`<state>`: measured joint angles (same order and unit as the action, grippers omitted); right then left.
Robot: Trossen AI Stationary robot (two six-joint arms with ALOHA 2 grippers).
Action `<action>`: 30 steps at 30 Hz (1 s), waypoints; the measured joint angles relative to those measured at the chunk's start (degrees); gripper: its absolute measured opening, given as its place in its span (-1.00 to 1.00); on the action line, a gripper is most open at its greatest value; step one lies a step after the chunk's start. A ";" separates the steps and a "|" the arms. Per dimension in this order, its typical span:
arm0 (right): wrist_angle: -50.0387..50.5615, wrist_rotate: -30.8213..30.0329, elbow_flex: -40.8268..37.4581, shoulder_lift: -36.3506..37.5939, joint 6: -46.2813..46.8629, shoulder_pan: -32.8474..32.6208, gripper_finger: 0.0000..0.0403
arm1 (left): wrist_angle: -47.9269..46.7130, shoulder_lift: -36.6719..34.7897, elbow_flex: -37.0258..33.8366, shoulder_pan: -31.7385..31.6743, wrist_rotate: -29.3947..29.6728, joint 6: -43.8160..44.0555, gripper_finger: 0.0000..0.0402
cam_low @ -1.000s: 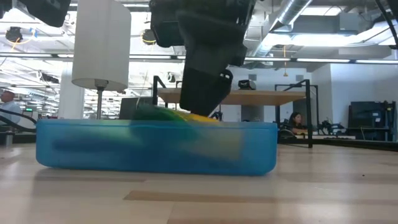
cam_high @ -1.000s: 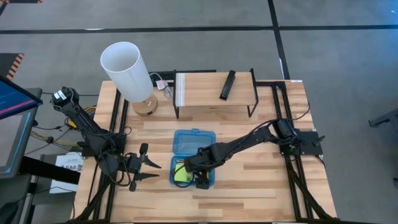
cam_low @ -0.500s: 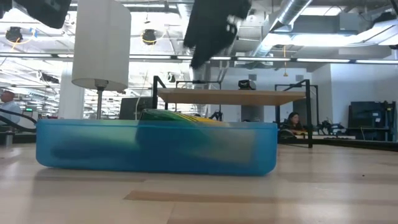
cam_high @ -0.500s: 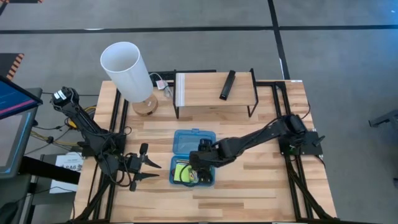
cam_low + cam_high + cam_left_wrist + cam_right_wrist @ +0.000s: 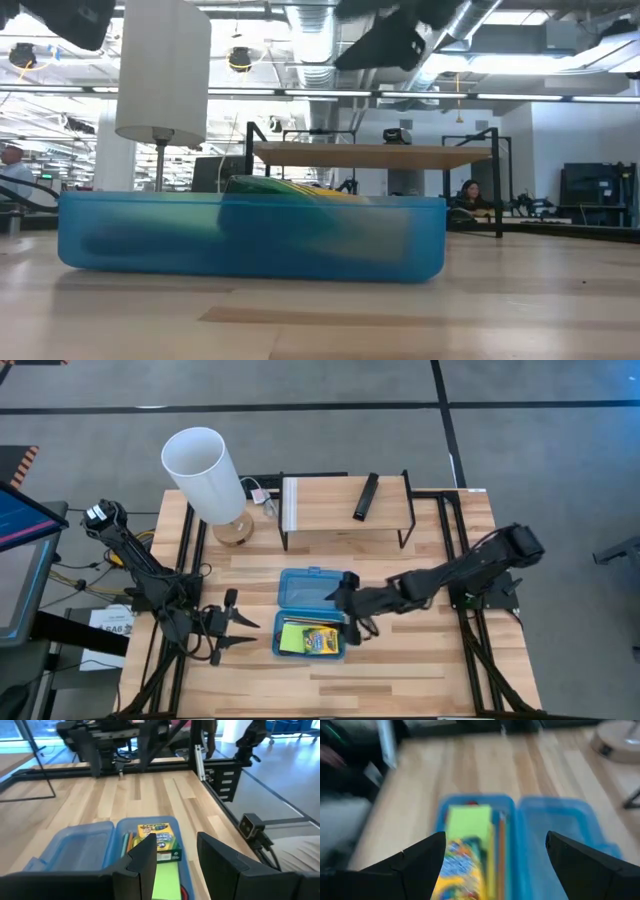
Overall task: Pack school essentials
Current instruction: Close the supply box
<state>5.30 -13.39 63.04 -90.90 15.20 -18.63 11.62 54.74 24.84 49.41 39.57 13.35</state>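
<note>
**Crayons in the blue box**

The see-through blue plastic box point(image 5: 311, 613) lies open on the wooden table point(image 5: 420, 665). The right gripper point(image 5: 349, 603) hangs just beside the box, fingers wide apart, holding nothing. Inside the box lie the flat crayon box point(image 5: 321, 639), the square green sticky notes point(image 5: 292, 638) and thin pencils point(image 5: 496, 842). The left gripper point(image 5: 243, 634) waits near the box, partly open and empty.

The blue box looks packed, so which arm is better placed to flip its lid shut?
Probably the right. Its open gripper hangs just beside the blue case, by the open lid. The left gripper waits off to the case's other side, farther from the lid.
</note>
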 joint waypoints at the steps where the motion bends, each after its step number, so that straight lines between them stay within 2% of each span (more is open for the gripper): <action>1: -4.34 0.74 -2.63 1.25 0.92 -0.13 0.81 | -0.33 0.00 0.00 -0.02 0.35 0.24 -0.36; 4: -14.30 2.57 -8.11 3.52 5.38 -0.61 0.81 | -0.72 0.02 0.00 -0.01 1.64 0.52 -0.36; 7: -18.04 2.91 -9.85 3.77 6.68 -1.25 0.81 | -0.75 0.02 0.00 -0.10 3.12 0.58 -0.36; 11: -15.66 2.91 -9.87 3.66 5.93 -1.12 0.81 | -4.19 0.02 0.00 -1.18 3.17 2.88 -0.36; 16: -6.64 -0.12 -9.89 3.97 7.66 0.63 0.71 | -15.37 0.01 -0.81 -3.44 4.74 13.32 -0.36; 19: -0.75 -2.36 -9.89 3.99 8.20 1.73 0.55 | -13.26 0.02 -5.14 -4.32 4.71 16.03 -0.36; 24: 9.03 -3.58 -9.89 3.98 11.53 4.34 0.15 | -8.51 0.00 -12.70 -6.64 4.63 21.90 -0.36; 30: 11.72 -6.08 -11.21 3.96 12.20 5.74 -0.53 | -7.63 0.00 -16.67 -11.06 2.18 27.37 -0.36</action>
<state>17.02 -19.47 51.83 -86.94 27.39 -12.89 3.99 54.74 8.17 38.36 41.75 40.72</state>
